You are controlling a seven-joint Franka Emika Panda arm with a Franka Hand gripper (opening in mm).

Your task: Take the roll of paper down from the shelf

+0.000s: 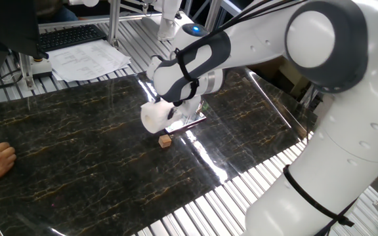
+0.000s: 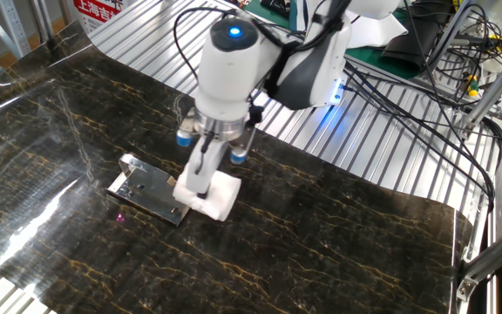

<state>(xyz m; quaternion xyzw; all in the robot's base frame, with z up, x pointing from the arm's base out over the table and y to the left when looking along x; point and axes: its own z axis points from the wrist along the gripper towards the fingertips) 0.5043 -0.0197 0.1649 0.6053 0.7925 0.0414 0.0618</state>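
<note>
Pincer (image 2: 201, 179) closed on roll of paper (image 2: 213, 194), held beside shelf (image 2: 146, 192), above tan cube (image 1: 167, 139) on tabletop (image 1: 77, 157).

The work surface is a dark marble-patterned mat (image 1: 77, 151) laid over a ribbed metal table (image 1: 202, 210). On the mat are placed the reflective metal shelf (image 2: 146, 194) and a small tan wooden cube (image 1: 167, 140) near it.
</note>
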